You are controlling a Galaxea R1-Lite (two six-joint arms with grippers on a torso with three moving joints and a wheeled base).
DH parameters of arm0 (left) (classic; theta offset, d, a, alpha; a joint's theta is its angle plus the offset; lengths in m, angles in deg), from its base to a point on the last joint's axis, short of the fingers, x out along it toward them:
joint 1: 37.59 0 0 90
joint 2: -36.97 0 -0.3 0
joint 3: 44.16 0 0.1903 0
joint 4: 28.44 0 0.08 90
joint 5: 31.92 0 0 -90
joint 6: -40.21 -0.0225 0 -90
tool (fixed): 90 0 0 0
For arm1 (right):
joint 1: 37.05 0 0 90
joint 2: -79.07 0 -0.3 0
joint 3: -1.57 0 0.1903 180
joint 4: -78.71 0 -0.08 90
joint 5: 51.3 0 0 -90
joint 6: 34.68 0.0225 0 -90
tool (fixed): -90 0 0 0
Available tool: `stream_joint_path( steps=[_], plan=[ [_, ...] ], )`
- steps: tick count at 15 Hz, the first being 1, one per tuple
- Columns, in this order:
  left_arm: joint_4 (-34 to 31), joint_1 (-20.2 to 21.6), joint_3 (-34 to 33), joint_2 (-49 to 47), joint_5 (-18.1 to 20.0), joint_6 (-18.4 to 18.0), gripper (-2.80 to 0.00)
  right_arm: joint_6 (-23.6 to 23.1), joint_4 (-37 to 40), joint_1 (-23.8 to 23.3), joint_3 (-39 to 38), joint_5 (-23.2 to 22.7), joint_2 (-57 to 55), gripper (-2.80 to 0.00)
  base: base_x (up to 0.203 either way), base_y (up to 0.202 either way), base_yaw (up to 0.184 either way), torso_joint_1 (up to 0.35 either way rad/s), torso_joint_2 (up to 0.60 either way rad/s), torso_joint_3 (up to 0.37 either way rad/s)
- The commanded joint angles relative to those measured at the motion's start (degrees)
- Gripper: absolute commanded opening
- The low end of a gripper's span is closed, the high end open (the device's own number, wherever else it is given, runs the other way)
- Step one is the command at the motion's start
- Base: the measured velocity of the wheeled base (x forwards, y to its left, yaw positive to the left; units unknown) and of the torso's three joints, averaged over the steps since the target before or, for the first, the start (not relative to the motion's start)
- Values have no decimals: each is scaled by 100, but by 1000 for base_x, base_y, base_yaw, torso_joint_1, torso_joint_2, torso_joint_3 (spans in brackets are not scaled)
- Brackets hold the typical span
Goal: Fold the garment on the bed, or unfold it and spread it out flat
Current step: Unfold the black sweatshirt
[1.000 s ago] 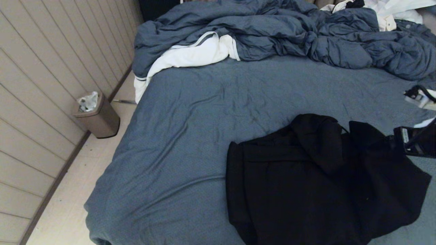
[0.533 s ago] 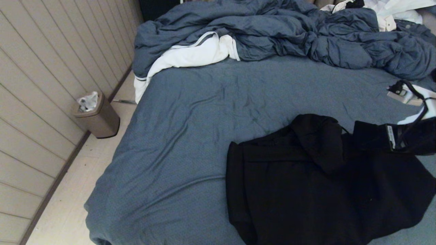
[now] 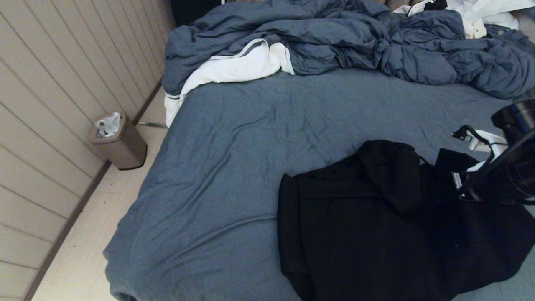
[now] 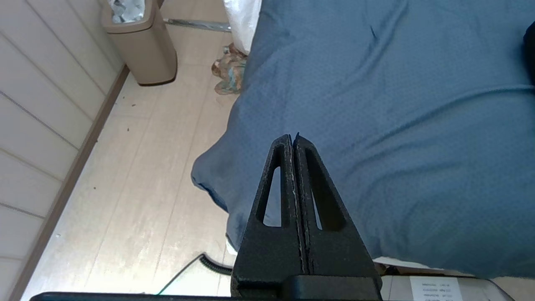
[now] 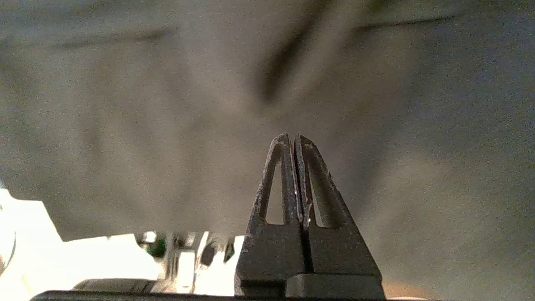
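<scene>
Head view first: the large plain black zip-front hoodie (image 3: 376,225) lies rumpled on the near right part of the wide bed with its slightly wrinkled blue-grey sheet (image 3: 250,138), its hood flopped over the chest and one side running off the lower edge of the view. The right gripper (image 3: 459,184) comes in from the right edge and sits low over the hoodie's upper right corner; from here I cannot make out whether any fabric is pinched. At the head of the bed a rumpled blue-grey duvet (image 3: 355,37) is heaped up, with a white cloth with grey trim (image 3: 234,67) spilling from under it over the bed's left edge. On the floor beside the panelled wall stands a small tan waste bin (image 3: 119,142).

Left wrist view: the left gripper (image 4: 294,140) hangs parked off the near left corner of the bed (image 4: 397,104), above the pale floor, its black fingers (image 4: 276,188) pressed tight together with nothing between them. The tan bin (image 4: 144,46) shows close to the wall.

Right wrist view: the right gripper (image 5: 294,140) has its fingers (image 5: 322,188) clenched together, tips meeting. Soft fabric fills most of the view just beyond them, and no fold of it shows between the tips.
</scene>
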Motion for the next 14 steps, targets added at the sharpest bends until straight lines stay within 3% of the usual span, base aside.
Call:
stream_joint_path(
  steps=[1,8,14],
  plan=[
    [2,4,0,-7,0,2,-280,-95,-284,-476,-132,2,-385,-280,0,0,0,0,0,0],
    [2,4,0,-7,0,5,-280,-1094,-761,-2322,-469,-29,-774,-280,0,0,0,0,0,0],
    [37,4,-18,-7,-3,13,-280,-1301,-1985,-2468,-1827,-32,-1114,-280,0,0,0,0,0,0]
  ],
)
